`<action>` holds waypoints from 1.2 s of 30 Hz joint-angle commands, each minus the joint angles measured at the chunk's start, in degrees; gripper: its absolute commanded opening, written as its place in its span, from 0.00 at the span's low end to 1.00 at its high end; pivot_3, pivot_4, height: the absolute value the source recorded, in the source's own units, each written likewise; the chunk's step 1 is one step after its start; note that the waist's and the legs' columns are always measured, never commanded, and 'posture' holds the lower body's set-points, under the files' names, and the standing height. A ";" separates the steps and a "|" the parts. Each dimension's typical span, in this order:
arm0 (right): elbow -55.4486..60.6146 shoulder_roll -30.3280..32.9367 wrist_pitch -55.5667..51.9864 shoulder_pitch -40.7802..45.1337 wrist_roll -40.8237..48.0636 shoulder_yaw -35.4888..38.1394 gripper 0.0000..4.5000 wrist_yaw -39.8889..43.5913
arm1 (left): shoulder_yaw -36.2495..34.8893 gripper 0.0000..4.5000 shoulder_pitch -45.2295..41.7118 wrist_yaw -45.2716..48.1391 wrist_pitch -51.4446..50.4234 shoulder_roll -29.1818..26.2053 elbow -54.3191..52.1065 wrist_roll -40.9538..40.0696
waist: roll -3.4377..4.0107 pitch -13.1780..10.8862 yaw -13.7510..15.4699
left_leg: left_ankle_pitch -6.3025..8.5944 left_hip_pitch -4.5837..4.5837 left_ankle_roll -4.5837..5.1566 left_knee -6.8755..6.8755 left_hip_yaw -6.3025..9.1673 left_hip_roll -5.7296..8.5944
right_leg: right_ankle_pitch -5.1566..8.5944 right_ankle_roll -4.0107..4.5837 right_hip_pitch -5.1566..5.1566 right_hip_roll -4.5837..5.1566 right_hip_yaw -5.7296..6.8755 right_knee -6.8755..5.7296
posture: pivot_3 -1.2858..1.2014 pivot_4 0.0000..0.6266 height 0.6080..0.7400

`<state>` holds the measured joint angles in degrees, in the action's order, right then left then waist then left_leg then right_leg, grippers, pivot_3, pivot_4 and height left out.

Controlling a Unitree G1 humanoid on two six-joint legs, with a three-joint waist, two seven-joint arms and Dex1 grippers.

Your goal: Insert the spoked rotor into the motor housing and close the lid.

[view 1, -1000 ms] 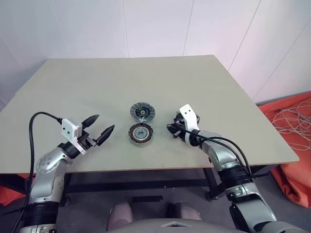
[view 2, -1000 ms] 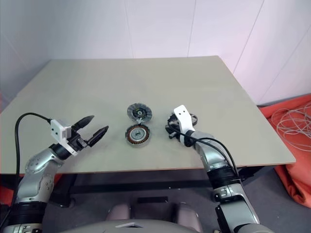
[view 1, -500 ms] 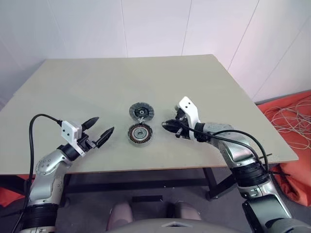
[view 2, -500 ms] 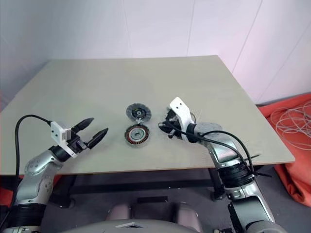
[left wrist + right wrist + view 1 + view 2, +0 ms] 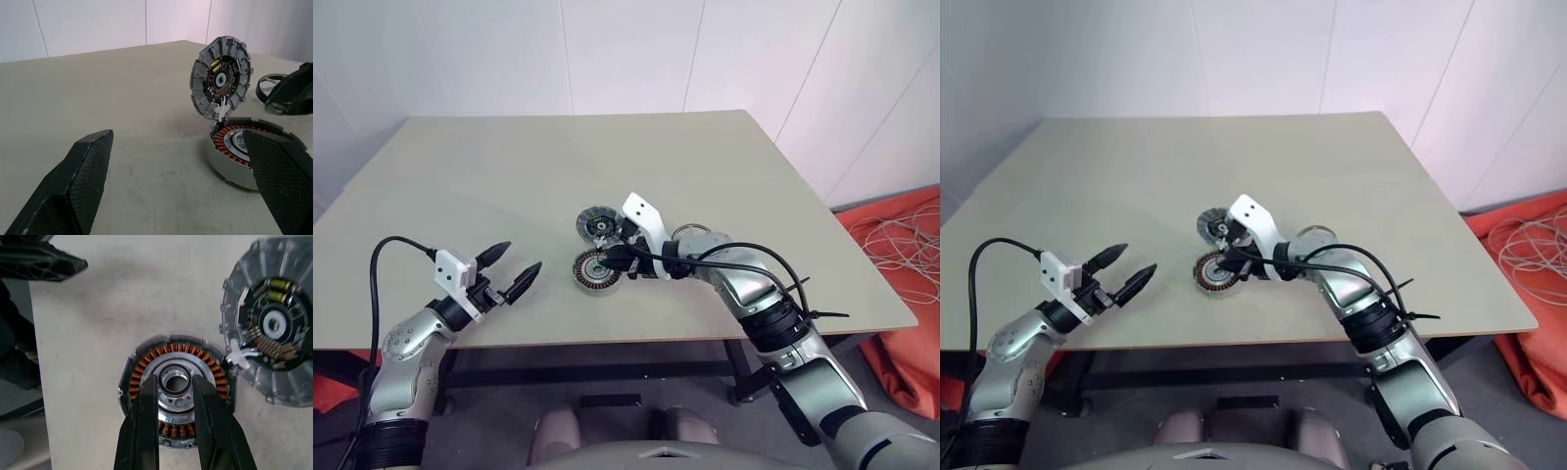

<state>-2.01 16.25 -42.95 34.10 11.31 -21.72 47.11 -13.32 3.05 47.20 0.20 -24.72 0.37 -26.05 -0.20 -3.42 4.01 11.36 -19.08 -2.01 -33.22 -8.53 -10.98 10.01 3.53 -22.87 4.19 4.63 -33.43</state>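
The right gripper (image 5: 612, 257) has swung in from the right side of the table (image 5: 509, 166) and now hangs tilted down over the motor housing (image 5: 591, 272). Its fingers stand narrow and appear pinched on a small metal ring (image 5: 173, 380), poised just above the housing's silver centre hub. The spoked rotor (image 5: 690, 232) lies where it was, flat on the table to the right of the housing, now half hidden behind the right forearm. So the rotor is not yet in hand, and this looks like a smaller part going in first.

The lid (image 5: 221, 83) stands propped up on edge at the housing's far side, touching it, its inner face toward the windings — a careless descent could knock it over.

The left gripper (image 5: 522, 259) has kept its place near the table's front edge, wide open and empty, well apart from the housing. The far half of the table gives plenty of room; the front edge is close.
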 commanded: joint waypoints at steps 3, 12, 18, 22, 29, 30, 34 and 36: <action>-2.81 -2.19 4.71 1.19 -0.95 -0.11 0.14 -0.35 | -0.54 1.00 -0.70 -0.20 0.69 -0.27 -2.06 -0.56 | 0.00 0.00 -0.01 | 0.00 0.00 -0.01 0.03 -0.01 -0.02 | 0.00 0.00 -0.04 0.00 0.00 -0.02 | 0.52 0.00 1.00; -5.71 -4.03 6.87 0.93 -1.57 0.22 0.14 -0.72 | -0.30 1.00 -1.23 -0.21 0.67 -0.19 -1.94 -0.48 | 0.00 0.00 -0.01 | 0.00 0.02 -0.01 0.02 -0.01 0.00 | 0.00 0.00 -0.02 0.00 -0.03 -0.02 | 0.52 0.00 1.00; -8.17 -4.54 8.48 0.72 -2.51 0.23 0.14 -0.86 | -0.18 1.00 -1.26 -0.22 0.68 -0.08 -1.96 -0.45 | 0.00 0.00 -0.02 | 0.00 0.03 -0.01 0.01 -0.01 -0.01 | 0.00 0.00 -0.02 0.00 -0.04 -0.04 | 0.52 0.00 1.00; -8.98 -4.71 9.00 0.52 -2.67 0.19 0.14 -0.81 | -0.23 1.00 -1.26 -0.21 0.70 -0.09 -1.97 -0.47 | 0.00 0.00 -0.03 | 0.00 0.01 -0.01 0.01 -0.01 -0.01 | 0.00 0.01 -0.03 0.00 -0.04 -0.04 | 0.52 0.00 1.00; -9.80 -4.90 9.28 -0.03 -2.85 0.16 0.14 -0.81 | -0.28 1.00 -1.46 -0.12 0.69 -0.20 -1.87 -0.49 | 0.00 0.00 -0.02 | 0.00 0.02 -0.01 0.01 -0.02 -0.01 | 0.00 0.01 -0.03 0.00 -0.04 -0.07 | 0.52 0.00 1.00; -9.91 -4.91 9.34 -0.14 -2.88 0.12 0.14 -0.77 | -0.28 1.00 -1.50 -0.11 0.69 -0.22 -1.85 -0.49 | 0.00 0.00 -0.02 | 0.00 0.02 -0.01 0.01 -0.02 -0.01 | 0.00 0.01 -0.03 0.00 -0.04 -0.07 | 0.52 0.00 1.00; -10.29 -5.00 9.67 -0.46 -3.08 0.13 0.14 -0.84 | -0.30 1.00 -1.61 -0.07 0.70 -0.26 -1.78 -0.46 | 0.00 0.00 -0.03 | 0.00 0.01 -0.01 0.01 -0.02 -0.01 | 0.00 0.01 -0.02 0.00 -0.04 -0.07 | 0.52 0.00 1.00; -10.54 -5.07 9.86 -0.53 -3.19 0.21 0.14 -1.07 | -0.33 1.00 -1.70 -0.09 0.69 -0.31 -1.78 -0.43 | 0.00 0.00 -0.03 | 0.00 0.02 -0.01 0.01 -0.02 -0.01 | 0.00 0.01 -0.02 0.00 -0.04 -0.07 | 0.52 0.00 1.00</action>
<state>-12.74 11.64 -34.19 33.02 8.27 -22.15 46.11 -13.23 2.39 47.17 0.19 -24.63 0.21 -26.05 -0.20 -3.42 3.98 11.36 -19.06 -2.02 -33.21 -8.54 -10.99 10.01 3.53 -22.88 4.19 4.59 -33.50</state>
